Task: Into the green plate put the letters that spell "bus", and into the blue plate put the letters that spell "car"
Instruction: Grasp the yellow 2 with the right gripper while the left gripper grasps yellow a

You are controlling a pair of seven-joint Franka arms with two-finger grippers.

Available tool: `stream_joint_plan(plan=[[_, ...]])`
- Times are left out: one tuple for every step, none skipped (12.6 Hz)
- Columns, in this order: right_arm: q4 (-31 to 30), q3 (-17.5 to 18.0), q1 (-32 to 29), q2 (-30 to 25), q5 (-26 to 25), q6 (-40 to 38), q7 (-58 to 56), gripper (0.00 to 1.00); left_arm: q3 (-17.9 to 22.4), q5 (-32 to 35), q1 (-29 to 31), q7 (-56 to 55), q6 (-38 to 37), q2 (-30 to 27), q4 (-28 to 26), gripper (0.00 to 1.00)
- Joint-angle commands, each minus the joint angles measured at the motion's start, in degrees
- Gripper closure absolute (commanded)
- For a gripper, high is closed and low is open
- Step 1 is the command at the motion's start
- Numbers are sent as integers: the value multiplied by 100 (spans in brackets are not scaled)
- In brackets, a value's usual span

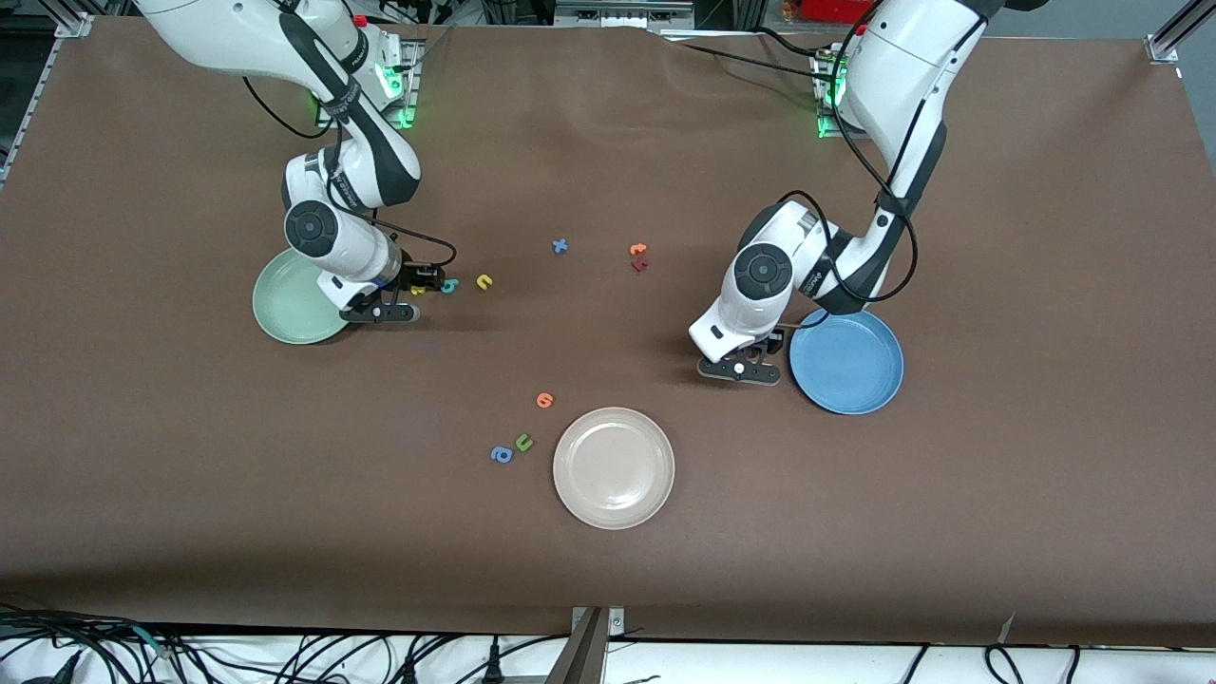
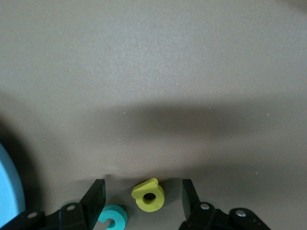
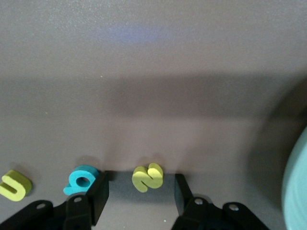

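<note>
From the high front camera I see the right gripper (image 1: 404, 294) low at the table beside the green plate (image 1: 296, 306), on the plate's side toward the left arm's end. A teal b (image 1: 448, 285) and a yellow u (image 1: 484, 281) lie just past it, a little farther from the camera than the gripper. The left gripper (image 1: 750, 361) sits low beside the blue plate (image 1: 848, 362), on the side toward the right arm's end. A beige plate (image 1: 614, 466) lies nearer the camera, with an orange letter (image 1: 544, 400), an olive-green u (image 1: 523, 442) and a blue a (image 1: 501, 455) beside it. A blue x (image 1: 560, 246) and two orange and dark red letters (image 1: 639, 256) lie farther away, mid-table.

On the left wrist camera, I see the fingers (image 2: 96, 199) standing apart with a yellow a (image 2: 148, 195) between them, untouched. A teal c (image 2: 113, 217) lies against the inside of one finger. I cannot find the teal r anywhere.

On the right wrist camera, the fingers (image 3: 98, 194) are apart around a yellow s (image 3: 147, 177), with gaps either side. The b sits just outside one finger, the u past it.
</note>
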Motion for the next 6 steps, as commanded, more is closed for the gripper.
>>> stream_joint_plan(plan=[[-42, 36, -53, 16, 79, 77, -1, 65, 2, 234, -106, -50, 113, -22, -149, 29], [-42, 36, -53, 16, 79, 69, -1, 70, 2, 234, -115, -50, 113, -22, -149, 30], [-42, 36, -53, 16, 71, 77, -1, 81, 2, 243, -115, -41, 113, -22, -149, 32], [-42, 27, -53, -10, 71, 69, -1, 91, 2, 234, -115, 20, 113, -22, -149, 34], [-42, 36, -53, -72, 79, 60, -1, 96, 2, 234, -106, 125, 113, -22, -149, 41], [-25, 10, -53, -272, 79, -106, -10, 96, 11, 234, -98, 222, 113, -22, -149, 46]])
